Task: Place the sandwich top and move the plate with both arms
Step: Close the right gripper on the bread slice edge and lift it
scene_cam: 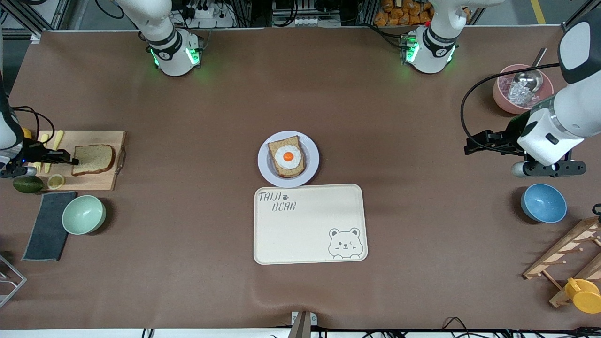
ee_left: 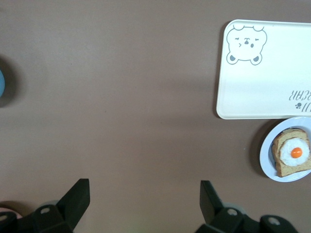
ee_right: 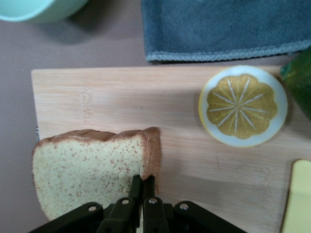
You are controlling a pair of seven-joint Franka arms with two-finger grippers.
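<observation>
Cream bear tray [scene_cam: 310, 224] mid-bench, plate [scene_cam: 311, 173] with egg toast touching its upper edge, right tool [ee_right: 142, 187] clenched on sandwich top [scene_cam: 93, 159] on cutting board [scene_cam: 101, 183], left tool [ee_left: 145, 196] released, waiting over bare bench.

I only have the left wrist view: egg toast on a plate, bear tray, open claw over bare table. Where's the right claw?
Observer: The right claw is at the cutting board, at the right arm's end of the table, shut on the edge of the sandwich top.
Operator: Bread lifted yet?
Observer: Cannot tell; in the front view the sandwich top looks flat on the board.
Operator: Anything else on that board?
Observer: A lemon slice lies beside the bread.
Operator: What's near my left claw that I can't see?
Observer: A pink bowl holding a metal scoop sits farther from the front camera than the blue bowl.
</observation>
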